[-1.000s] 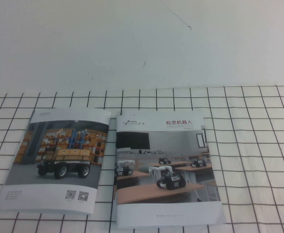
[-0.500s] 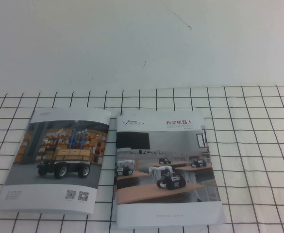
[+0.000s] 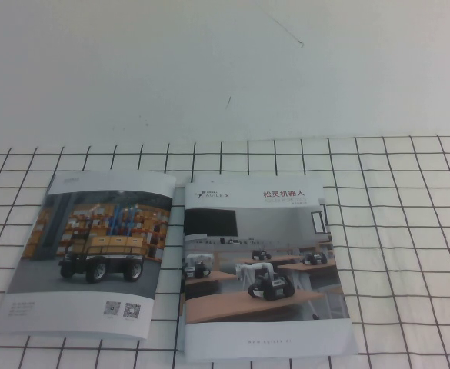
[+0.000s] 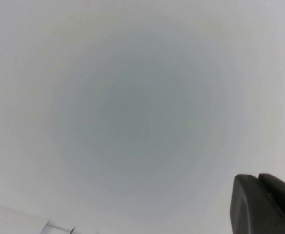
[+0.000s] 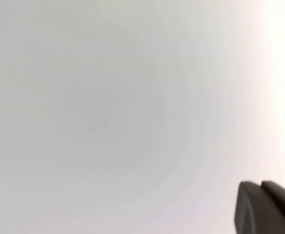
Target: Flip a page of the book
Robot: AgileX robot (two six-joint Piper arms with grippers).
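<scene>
High view: two separate books lie side by side, covers up, on the desk [image 3: 209, 69], resting on a white cloth with a black grid [image 3: 409, 254] that covers the near part of the surface. The book [image 3: 265, 269] with the classroom photo of small robots on desks and a red Chinese title is on the right, lying flat. Just beside it on the left sits the book with the orange warehouse vehicle photo [image 3: 94, 250], its outer edge angled slightly away.

Neither arm appears over the books from above. In the left wrist view, you see only a dark corner of the left claw [image 4: 264, 204] against blank pale surface; whether it is open or closed cannot be told. The right wrist view gives you the same: a dark sliver of the right claw [image 5: 266, 207] against featureless white, its state impossible to tell.
</scene>
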